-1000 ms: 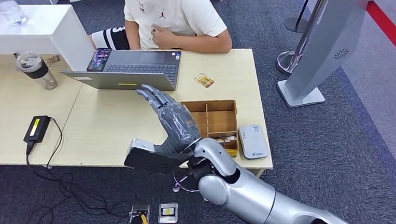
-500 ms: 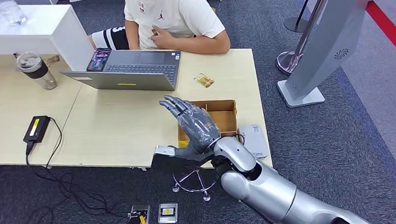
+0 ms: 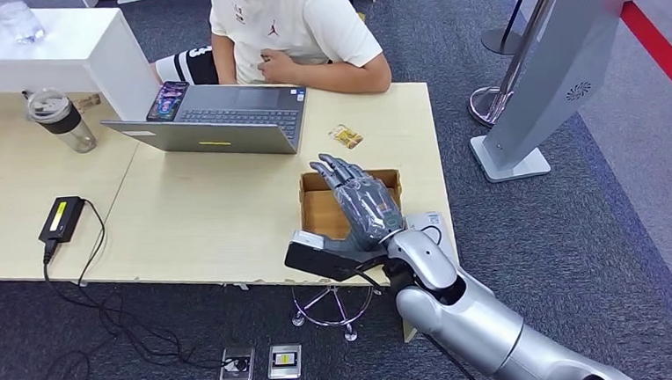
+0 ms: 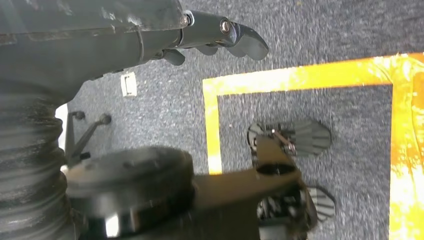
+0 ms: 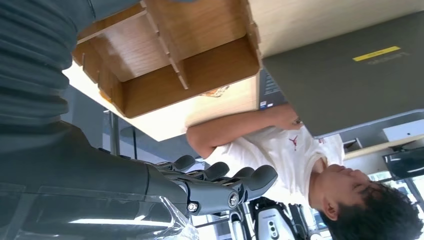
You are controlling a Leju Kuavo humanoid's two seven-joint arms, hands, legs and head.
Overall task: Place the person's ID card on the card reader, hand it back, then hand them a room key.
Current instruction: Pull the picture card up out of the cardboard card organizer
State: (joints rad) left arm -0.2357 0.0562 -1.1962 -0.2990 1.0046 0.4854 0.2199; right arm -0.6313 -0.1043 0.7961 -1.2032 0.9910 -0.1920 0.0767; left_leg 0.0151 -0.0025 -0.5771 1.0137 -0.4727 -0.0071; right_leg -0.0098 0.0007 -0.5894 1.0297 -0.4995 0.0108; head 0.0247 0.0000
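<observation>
On the far left of the pale wooden worktop (image 3: 184,217) stands a clear lidded cup (image 3: 62,119), and nearer the front edge lies a black power adapter (image 3: 62,217) with its cable trailing over the edge to the carpet. A grey laptop (image 3: 222,118) sits open in the middle, facing a person in a white T-shirt (image 3: 291,21) seated on the far side, one forearm resting on the worktop's edge. A phone (image 3: 167,100) with a bright screen lies on the laptop's left corner.

To the right of the laptop a small card (image 3: 346,136) with a yellowish face lies flat on the worktop, between the person's arm and a partitioned wooden box (image 3: 320,210); whether it is the ID card or a room key cannot be told. The right robot hand (image 3: 364,208) hovers over that box, fingers extended and slightly apart, holding nothing. Just right of the box, partly hidden by the wrist, lies a white card reader (image 3: 430,222), with no card seen on its visible part.

The left robot hand (image 4: 220,37) hangs over grey carpet marked with yellow tape (image 4: 300,80), its dark fingers loosely bent and empty.

A grey kiosk stand (image 3: 563,61) rises on the far right.
</observation>
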